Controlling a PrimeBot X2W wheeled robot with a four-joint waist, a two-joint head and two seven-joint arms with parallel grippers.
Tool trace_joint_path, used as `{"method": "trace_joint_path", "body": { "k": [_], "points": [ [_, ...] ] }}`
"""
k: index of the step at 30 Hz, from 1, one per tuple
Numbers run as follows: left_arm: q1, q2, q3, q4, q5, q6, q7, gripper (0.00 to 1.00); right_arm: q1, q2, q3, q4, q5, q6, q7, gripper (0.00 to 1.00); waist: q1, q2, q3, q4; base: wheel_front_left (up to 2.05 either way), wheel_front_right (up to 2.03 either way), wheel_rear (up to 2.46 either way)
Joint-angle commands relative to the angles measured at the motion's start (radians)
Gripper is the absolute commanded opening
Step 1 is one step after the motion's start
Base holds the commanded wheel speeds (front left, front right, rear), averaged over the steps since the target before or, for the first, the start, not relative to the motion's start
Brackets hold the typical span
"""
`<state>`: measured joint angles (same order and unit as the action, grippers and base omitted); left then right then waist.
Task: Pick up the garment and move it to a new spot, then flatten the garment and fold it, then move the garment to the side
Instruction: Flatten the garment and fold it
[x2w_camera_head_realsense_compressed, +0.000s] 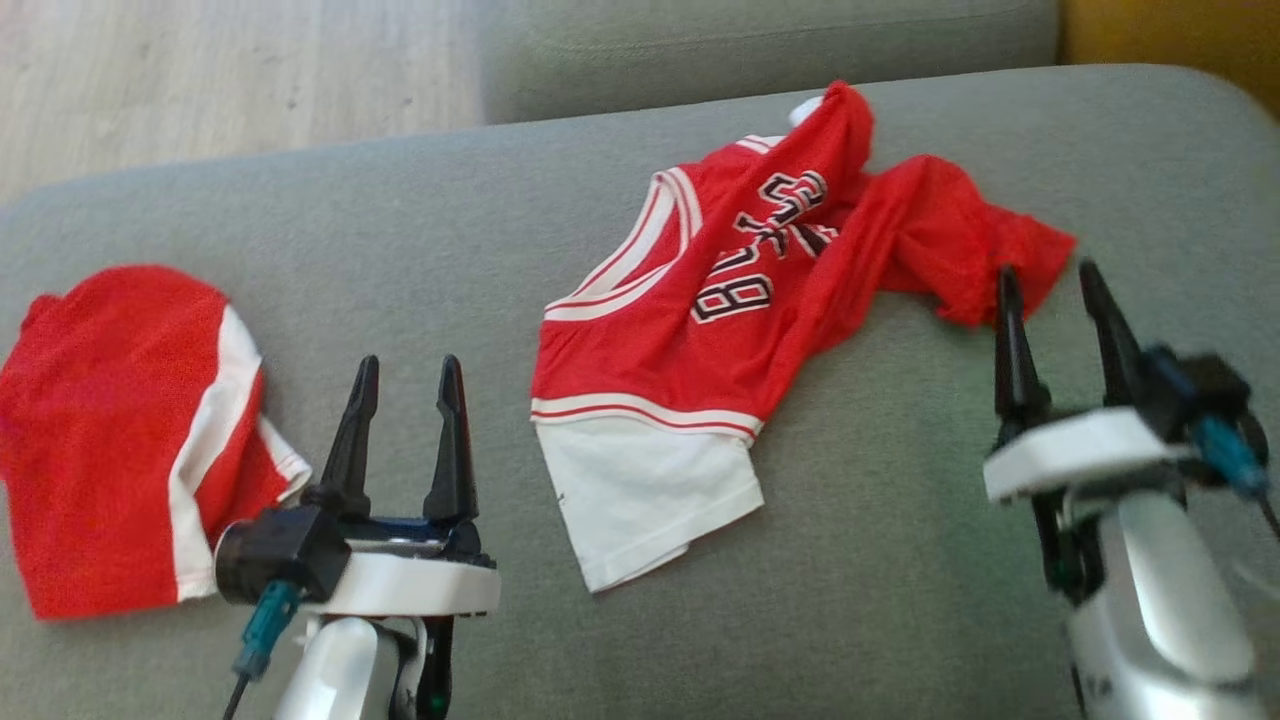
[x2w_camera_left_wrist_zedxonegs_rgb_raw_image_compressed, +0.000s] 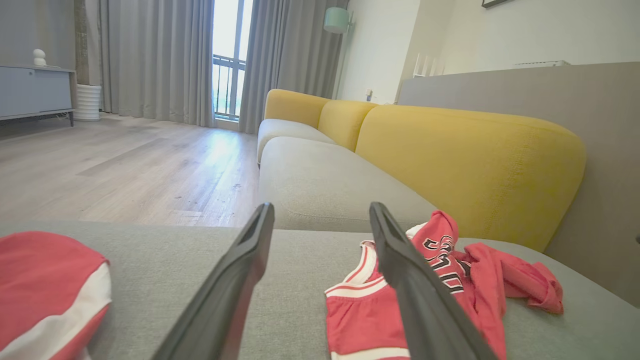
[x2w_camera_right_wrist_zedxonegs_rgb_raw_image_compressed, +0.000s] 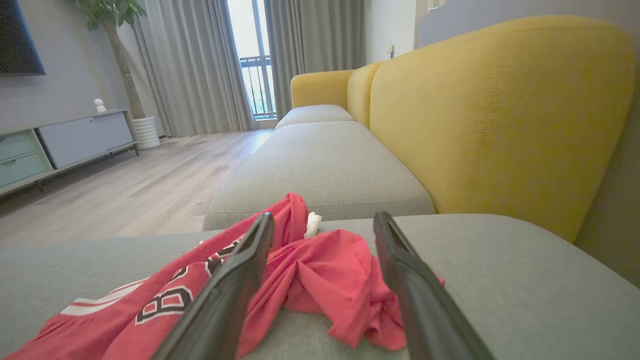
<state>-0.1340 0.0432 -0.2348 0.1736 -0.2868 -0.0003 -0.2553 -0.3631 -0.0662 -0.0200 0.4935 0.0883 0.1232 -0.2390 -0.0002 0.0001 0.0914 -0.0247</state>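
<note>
A red jersey with white trim and black lettering, the garment (x2w_camera_head_realsense_compressed: 740, 300) (x2w_camera_left_wrist_zedxonegs_rgb_raw_image_compressed: 370, 320) (x2w_camera_right_wrist_zedxonegs_rgb_raw_image_compressed: 320, 280), lies crumpled on the grey sofa seat (x2w_camera_head_realsense_compressed: 500, 220), its right part bunched up. My right gripper (x2w_camera_head_realsense_compressed: 1050, 280) (x2w_camera_right_wrist_zedxonegs_rgb_raw_image_compressed: 324, 220) is open, its fingers just in front of the bunched red cloth, with nothing between them. My left gripper (x2w_camera_head_realsense_compressed: 408, 372) (x2w_camera_left_wrist_zedxonegs_rgb_raw_image_compressed: 320, 210) is open and empty, hovering left of the jersey's white hem.
A second red garment with a white stripe (x2w_camera_head_realsense_compressed: 120, 430) (x2w_camera_left_wrist_zedxonegs_rgb_raw_image_compressed: 45, 285) lies at the seat's left end. Yellow backrest cushions (x2w_camera_left_wrist_zedxonegs_rgb_raw_image_compressed: 465, 165) (x2w_camera_right_wrist_zedxonegs_rgb_raw_image_compressed: 495, 115) rise behind the seat. Wooden floor (x2w_camera_head_realsense_compressed: 200, 70) lies beyond the sofa's far edge.
</note>
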Motion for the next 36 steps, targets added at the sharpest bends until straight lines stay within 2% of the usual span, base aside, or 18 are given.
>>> {"method": "trace_joint_path", "body": {
  "k": [1, 5, 9, 13, 18, 25, 32, 36],
  "points": [
    [-0.018, 0.007, 0.023, -0.039, 0.0, 0.0, -0.006, 1.0, 0.02, 0.014, 0.02, -0.087, 0.017, 0.008, -0.013, 1.0, 0.0002, -0.0001, -0.014, -0.025, 0.0, 0.0, 0.0],
    [-0.014, 0.007, 0.011, -0.034, -0.003, -0.003, -0.006, 1.0, 0.135, 0.016, 0.042, -0.179, 0.075, 0.008, -0.005, 1.0, 0.0002, -0.0001, -0.011, -0.039, 0.0, 0.0, 0.0],
    [-0.021, 0.007, 0.017, -0.027, -0.002, -0.006, -0.006, 1.0, 0.175, 0.016, 0.033, -0.232, 0.086, 0.008, 0.017, 1.0, 0.0002, -0.0001, -0.003, -0.041, 0.0, 0.0, 0.0],
    [-0.043, 0.007, 0.018, -0.03, 0.005, -0.012, -0.006, 1.0, 0.153, 0.016, -0.004, -0.278, 0.071, 0.008, 0.055, 1.0, 0.0002, -0.0001, 0.036, -0.025, 0.0, 0.0, 0.0],
    [-0.074, 0.007, -0.001, -0.036, -0.009, -0.016, -0.006, 1.0, 0.065, 0.016, -0.049, -0.272, 0.029, 0.008, 0.12, 1.0, 0.0002, -0.0001, 0.094, 0.004, 0.0, 0.0, 0.0],
    [-0.132, 0.007, -0.031, -0.026, -0.007, -0.021, -0.006, 1.0, -0.214, 0.014, -0.191, -0.133, -0.031, 0.008, 0.313, 1.0, 0.0002, -0.0001, 0.203, 0.068, 0.0, 0.0, 0.0],
    [-0.194, 0.007, -0.082, -0.024, -0.024, -0.025, -0.006, 1.0, -0.444, -0.073, -0.33, 0.097, -0.199, 0.008, 0.449, 1.0, 0.0002, -0.0001, 0.285, 0.158, 0.0, 0.0, 0.0],
    [-0.215, 0.007, -0.099, -0.025, -0.036, -0.016, -0.006, 1.0, -0.54, -0.09, -0.402, 0.219, -0.25, 0.008, 0.502, 1.0, 0.0002, -0.0001, 0.322, 0.186, 0.0, 0.0, 0.0]
  ]
}}
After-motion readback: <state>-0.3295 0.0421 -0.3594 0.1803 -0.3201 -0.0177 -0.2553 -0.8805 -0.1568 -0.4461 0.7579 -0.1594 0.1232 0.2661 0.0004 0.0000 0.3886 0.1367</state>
